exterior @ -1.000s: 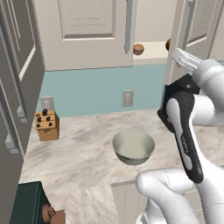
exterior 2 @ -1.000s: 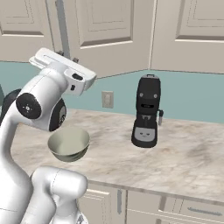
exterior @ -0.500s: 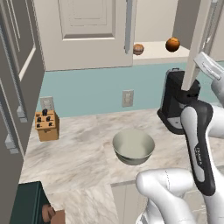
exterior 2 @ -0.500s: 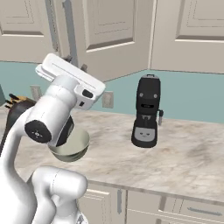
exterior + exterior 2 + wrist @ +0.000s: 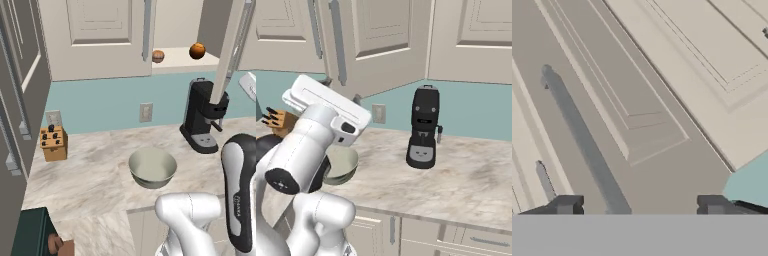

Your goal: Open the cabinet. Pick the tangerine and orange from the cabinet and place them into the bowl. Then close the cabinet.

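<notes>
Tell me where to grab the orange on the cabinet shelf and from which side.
Grip the orange across its round middle, coming straight in from the front: the open door stands right of it, the tangerine left, apart.

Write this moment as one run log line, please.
cabinet: right door open | fruits: two on shelf | bowl: empty | gripper: open, facing door handle

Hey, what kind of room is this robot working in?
A kitchen, rendered rather than real: a marble-look counter carrying a black coffee machine and a knife block, with beige wall cabinets above a pale blue backsplash.
</notes>
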Motion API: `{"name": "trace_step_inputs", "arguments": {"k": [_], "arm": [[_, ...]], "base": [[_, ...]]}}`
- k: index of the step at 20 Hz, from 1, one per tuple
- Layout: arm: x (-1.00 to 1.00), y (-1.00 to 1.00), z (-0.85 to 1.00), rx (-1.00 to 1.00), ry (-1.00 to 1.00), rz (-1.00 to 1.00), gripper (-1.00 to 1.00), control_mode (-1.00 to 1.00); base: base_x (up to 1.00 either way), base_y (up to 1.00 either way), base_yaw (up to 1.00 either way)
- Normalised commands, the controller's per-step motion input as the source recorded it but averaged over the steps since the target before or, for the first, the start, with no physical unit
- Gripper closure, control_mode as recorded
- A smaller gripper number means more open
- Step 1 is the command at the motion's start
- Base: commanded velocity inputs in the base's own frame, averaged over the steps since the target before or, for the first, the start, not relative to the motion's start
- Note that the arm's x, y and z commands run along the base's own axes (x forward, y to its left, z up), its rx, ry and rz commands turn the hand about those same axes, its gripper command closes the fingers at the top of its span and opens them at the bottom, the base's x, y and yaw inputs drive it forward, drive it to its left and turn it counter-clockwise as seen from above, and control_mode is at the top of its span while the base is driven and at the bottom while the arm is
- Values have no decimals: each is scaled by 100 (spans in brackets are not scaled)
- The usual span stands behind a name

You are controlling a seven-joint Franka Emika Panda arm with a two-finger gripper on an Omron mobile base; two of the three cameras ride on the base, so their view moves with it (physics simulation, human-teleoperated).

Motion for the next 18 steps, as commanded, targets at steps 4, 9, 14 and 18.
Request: {"name": "trace_step_inputs", "arguments": {"k": [4, 9, 14, 18], "arm": [[-100, 2, -23, -2, -3, -3, -100, -100], [-64, 82, -12, -22, -10, -2, -100, -100], [-9, 100, -43, -34, 0, 0, -100, -100], [23, 94, -31, -26, 0, -4, -100, -100]], "base": [[0, 0, 0], [0, 0, 0], [0, 0, 0], [0, 0, 0]]}}
